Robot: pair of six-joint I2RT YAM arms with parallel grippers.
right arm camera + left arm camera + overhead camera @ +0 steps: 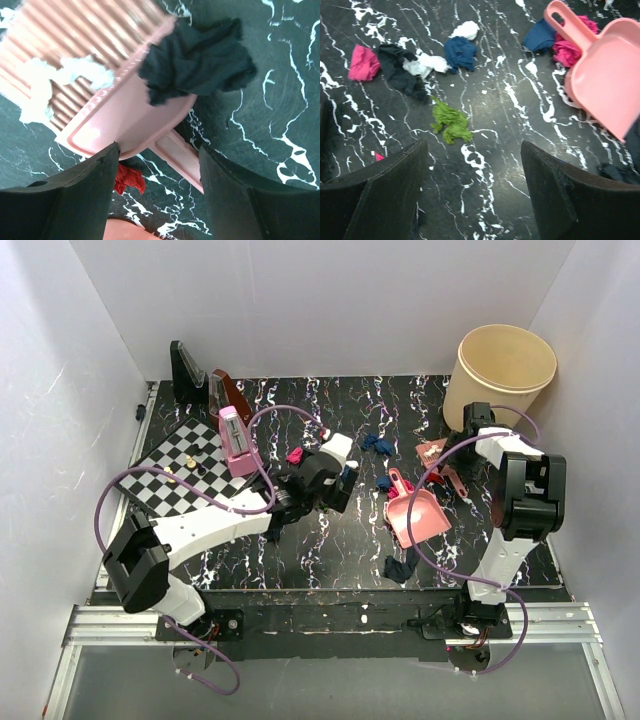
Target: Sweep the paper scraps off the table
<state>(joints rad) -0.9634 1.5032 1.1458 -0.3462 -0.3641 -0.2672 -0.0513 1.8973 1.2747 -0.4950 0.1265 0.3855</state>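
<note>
Paper scraps lie scattered on the black marbled table [300, 540]: a green one [451, 121], a magenta one [363, 62], a dark blue one [460, 52], white ones [427, 63] and a black one [400, 75]. A pink dustpan [418, 515] [607, 75] rests mid-table with blue and magenta wads by its handle. My left gripper [472, 190] [345, 475] hangs open over bare table just short of the green scrap. My right gripper [157, 185] [450, 462] stands open astride the handle [180, 157] of a pink ribbed scoop [90, 40], which carries white scraps and a black wad [200, 57]. A red scrap [127, 179] lies under it.
A cream bin [505, 365] stands at the back right corner. A chessboard [175, 475] with small pieces lies at the left, with a pink box [237, 440] beside it and dark stands [185, 370] behind. A dark wad [400, 567] sits near the table's front edge.
</note>
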